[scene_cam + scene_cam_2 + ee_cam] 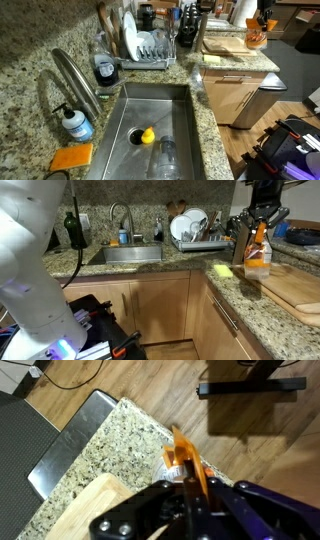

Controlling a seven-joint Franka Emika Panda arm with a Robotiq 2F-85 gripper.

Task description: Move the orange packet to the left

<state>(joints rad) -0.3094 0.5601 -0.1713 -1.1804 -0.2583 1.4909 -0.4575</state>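
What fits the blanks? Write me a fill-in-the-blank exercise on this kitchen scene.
1. The hand grips the orange packet by its ___ edge.
2. The yellow duck lies in the ___.
3. The dish rack holds white ___.
Missing words: top; sink; plates.

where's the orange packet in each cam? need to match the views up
Exterior view: orange packet at top right, beyond the dish rack, by the cutting board.
Exterior view: orange packet at right, under the end effector, by the cutting board.
Wrist view: orange packet at centre, in the end effector; cutting board lower left.
Shared landmark: the cutting board.
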